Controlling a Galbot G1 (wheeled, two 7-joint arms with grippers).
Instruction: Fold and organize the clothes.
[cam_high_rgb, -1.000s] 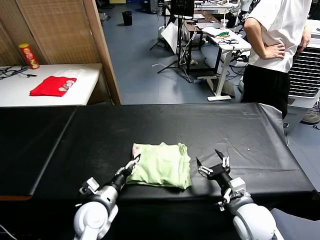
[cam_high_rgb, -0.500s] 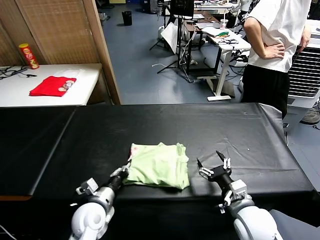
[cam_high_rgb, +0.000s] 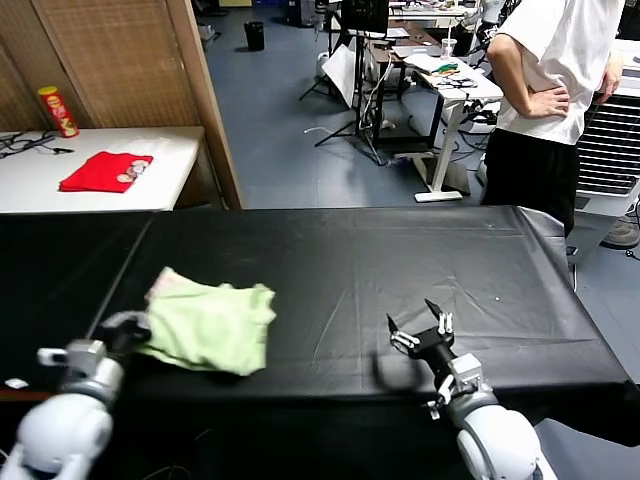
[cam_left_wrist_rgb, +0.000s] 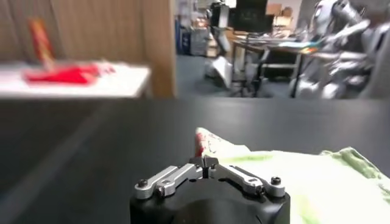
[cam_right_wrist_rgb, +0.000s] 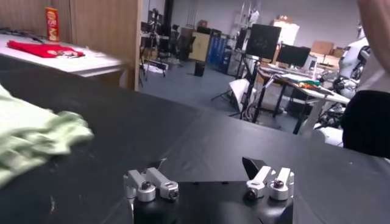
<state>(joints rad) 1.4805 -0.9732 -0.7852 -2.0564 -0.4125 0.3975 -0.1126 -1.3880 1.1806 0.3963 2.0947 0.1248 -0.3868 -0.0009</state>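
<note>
Dragged leftward since the earlier frames, the folded green T-shirt (cam_high_rgb: 208, 327) now lies near the left end of the black surface (cam_high_rgb: 400, 260), no longer at its near middle. It looks thin, soft and light, so it should slide easily yet slump if lifted by one corner; a folded edge seems the safest hold. Left end effector (cam_high_rgb: 128, 327) is clamped shut on the shirt's near-left edge. Right end effector (cam_high_rgb: 417, 329) hovers with its fingers spread wide and empty, over the near right, well apart from the shirt.
</note>
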